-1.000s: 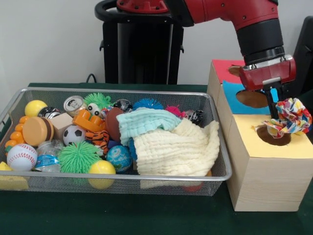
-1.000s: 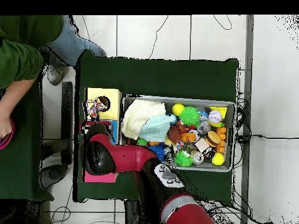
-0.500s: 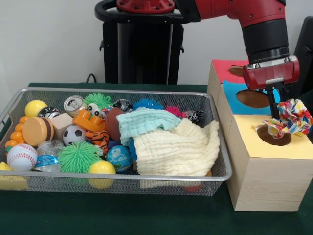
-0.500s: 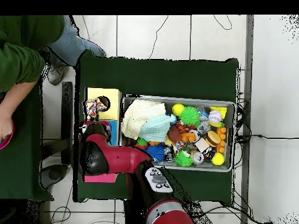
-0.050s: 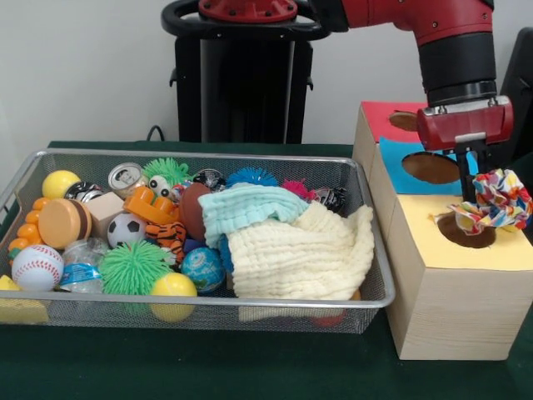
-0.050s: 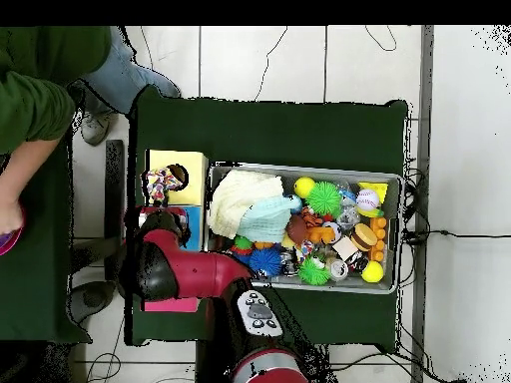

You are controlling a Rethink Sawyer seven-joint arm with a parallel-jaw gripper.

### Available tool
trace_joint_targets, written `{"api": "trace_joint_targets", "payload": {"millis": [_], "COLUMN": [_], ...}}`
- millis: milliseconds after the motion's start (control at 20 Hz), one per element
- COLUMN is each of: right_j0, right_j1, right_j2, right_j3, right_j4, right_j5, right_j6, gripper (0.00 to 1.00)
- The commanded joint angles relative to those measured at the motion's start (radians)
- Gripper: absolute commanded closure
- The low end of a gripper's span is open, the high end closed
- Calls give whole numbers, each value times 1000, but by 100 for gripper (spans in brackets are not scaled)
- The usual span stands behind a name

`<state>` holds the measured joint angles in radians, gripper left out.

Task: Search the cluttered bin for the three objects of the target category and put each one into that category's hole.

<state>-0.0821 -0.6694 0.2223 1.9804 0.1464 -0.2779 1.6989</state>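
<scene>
Claw [image 5: 467,187], grip state unclear, touches scrunchie [image 5: 491,200] draped over yellow hole's [image 5: 466,232] edge.

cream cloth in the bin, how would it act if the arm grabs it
The cream cloth looks soft and crinkled, so it would likely droop and stretch out rather than lift as one piece. It drapes over the basket rim and over toys, so pulling may drag the teal cloth or shift neighbours. Probably light.

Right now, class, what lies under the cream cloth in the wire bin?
The cream cloth covers the wire bin's right end, with a teal cloth on top. Beside its edge a globe ball peeks out, and something red shows through the mesh below. Everything else underneath is hidden.
</scene>
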Motion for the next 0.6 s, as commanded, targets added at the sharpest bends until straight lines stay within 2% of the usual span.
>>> {"api": "trace_joint_targets", "payload": {"millis": [50, 400, 600], "right_j0": [2, -35, -29], "right_j1": [47, -17, -41], "right_j2": [-123, -132, -172], "right_j3": [-50, -15, -38], "right_j4": [75, 48, 58], "right_j5": [51, 88, 108], "right_j6": [162, 166, 148], "gripper": [100, 100, 100]}}
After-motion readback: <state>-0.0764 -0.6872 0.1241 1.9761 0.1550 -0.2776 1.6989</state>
